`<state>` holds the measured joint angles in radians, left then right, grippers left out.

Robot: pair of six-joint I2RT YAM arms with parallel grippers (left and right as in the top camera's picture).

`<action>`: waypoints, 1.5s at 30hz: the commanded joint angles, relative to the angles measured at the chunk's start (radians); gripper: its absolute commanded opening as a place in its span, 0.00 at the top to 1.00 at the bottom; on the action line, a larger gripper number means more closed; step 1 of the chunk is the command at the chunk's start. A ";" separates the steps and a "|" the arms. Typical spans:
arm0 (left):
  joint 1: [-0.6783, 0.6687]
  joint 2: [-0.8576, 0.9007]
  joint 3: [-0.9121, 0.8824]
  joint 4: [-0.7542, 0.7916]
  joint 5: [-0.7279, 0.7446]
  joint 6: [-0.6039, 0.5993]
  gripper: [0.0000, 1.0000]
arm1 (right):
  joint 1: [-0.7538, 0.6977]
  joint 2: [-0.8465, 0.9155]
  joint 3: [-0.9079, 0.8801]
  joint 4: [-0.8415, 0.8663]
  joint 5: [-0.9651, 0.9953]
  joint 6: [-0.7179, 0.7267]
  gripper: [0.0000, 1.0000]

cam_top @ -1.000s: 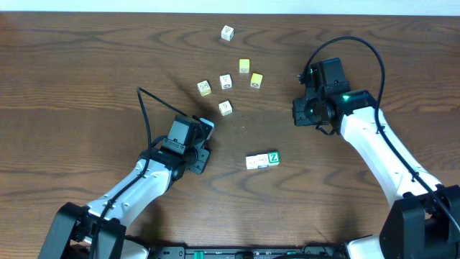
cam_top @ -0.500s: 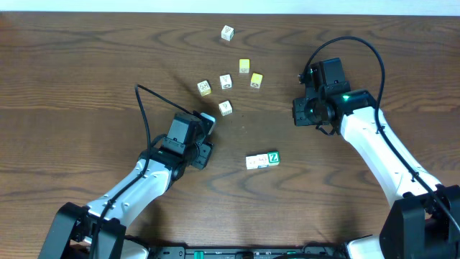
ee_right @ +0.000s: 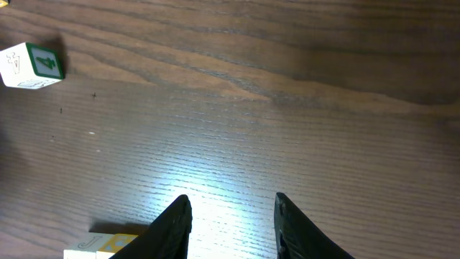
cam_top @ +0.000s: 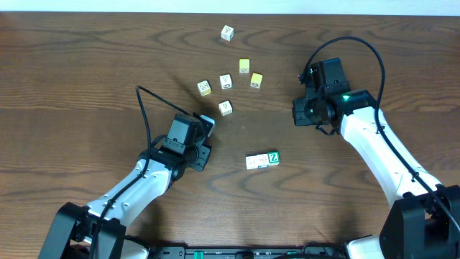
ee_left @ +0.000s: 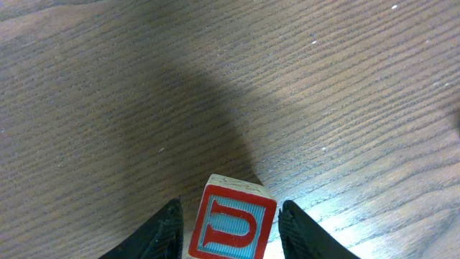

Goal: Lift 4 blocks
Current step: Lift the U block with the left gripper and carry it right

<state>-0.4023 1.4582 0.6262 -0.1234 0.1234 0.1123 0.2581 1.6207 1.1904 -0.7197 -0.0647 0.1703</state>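
Where blocks (cam_top: 273, 157) lie scattered | table (cam_top: 72, 57): dark wood grain, glare-patched

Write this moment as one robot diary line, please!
left fingers: either side of red-framed wooden D cube, grip unclear | right fingers: open, empty, over brown wooden table | green-faced Z cube: lying on table

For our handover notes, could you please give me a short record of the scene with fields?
left gripper: jaws either side of the red block, its D face towards the wrist camera; contact cannot be told
right gripper: jaws open, nothing between them, over bare table
green Z block: on the table, touching a white block beside it
other cubes: six, scattered apart on the far side
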 commanded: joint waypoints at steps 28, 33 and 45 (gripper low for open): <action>-0.003 -0.011 0.021 -0.013 -0.091 -0.198 0.74 | 0.005 0.003 0.008 0.002 -0.004 -0.011 0.66; -0.003 -0.011 0.021 -0.013 -0.091 -0.257 0.74 | 0.005 0.002 0.008 0.002 -0.003 -0.011 0.66; -0.003 -0.023 0.022 -0.016 -0.090 -0.269 0.74 | 0.005 0.003 0.008 0.002 0.008 -0.011 0.66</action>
<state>-0.4034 1.4567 0.6289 -0.1318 0.0460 -0.1387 0.2581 1.6207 1.1904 -0.7197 -0.0635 0.1699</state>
